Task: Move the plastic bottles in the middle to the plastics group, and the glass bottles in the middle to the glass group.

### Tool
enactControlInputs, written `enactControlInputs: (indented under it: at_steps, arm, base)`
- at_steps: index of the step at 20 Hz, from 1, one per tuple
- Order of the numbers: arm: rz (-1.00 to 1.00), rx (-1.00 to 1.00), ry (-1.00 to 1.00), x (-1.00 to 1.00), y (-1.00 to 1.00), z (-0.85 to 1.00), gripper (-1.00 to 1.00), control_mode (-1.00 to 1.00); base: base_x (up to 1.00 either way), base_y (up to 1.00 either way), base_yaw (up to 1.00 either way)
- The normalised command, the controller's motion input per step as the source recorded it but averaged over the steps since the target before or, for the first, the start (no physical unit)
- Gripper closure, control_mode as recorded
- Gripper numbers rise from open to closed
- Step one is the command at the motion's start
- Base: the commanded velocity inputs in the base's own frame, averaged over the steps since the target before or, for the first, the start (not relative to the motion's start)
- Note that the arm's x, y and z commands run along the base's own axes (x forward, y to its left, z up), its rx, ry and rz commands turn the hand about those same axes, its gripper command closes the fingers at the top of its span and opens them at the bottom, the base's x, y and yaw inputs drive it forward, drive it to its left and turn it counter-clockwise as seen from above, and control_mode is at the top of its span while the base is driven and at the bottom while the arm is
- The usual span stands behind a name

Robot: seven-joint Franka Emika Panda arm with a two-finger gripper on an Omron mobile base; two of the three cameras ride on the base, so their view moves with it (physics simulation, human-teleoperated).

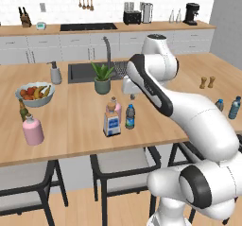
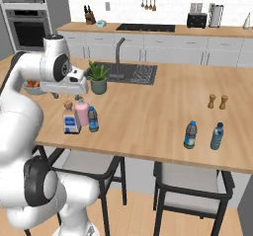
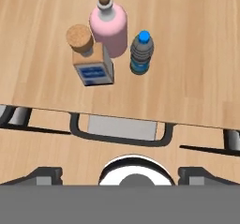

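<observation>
Jaws standing wide and empty, the gripper [image 3: 120, 171] is hovering at the hand view's bottom; the small water bottle [image 3: 141, 52], square bottle [image 3: 90, 56] and pink bottle [image 3: 109, 25] are clustering at upper centre.

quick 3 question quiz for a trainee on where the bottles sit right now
1. True or false: the small water bottle stands beside the round pink bottle in the middle cluster.
2. Which bottle has the tan stopper? A) the flat square bottle B) the stout pink bottle C) the pair of water bottles
3. Fill in: the fruit bowl sits on the counter close to the ___ group.

Key:
1. True.
2. A.
3. Glass: the stout pink bottle and the thin dark bottle stand just in front of the bowl.
</observation>
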Motion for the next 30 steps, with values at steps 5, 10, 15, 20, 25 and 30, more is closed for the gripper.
enactControlInputs:
  at_steps: [5,10,15,20,25,30]
  arm:
    - [0.15,0.0,-0.01,-0.2,0.53,-0.02,-1.0,-1.0]
    - [0.09,0.0,-0.09,0.32,0.32,-0.41,-1.0,-1.0]
    - [0.02,0.0,-0.02,0.51,-0.01,-0.09,-1.0,-1.0]
    - [0.0,0.0,-0.01,0.44,-0.03,-0.03,-1.0,-1.0]
    - [0.0,0.0,-0.03,0.58,0.0,-0.15,-1.0,-1.0]
    - [0.0,0.0,0.0,0.51,0.02,-0.2,-1.0,-1.0]
  base:
    - [0.0,0.0,0.0]
    - [0.0,0.0,0.0]
    - [0.0,0.0,0.0]
    - [0.0,0.0,0.0]
    - [0.0,0.0,0.0]
    - [0.0,0.0,0.0]
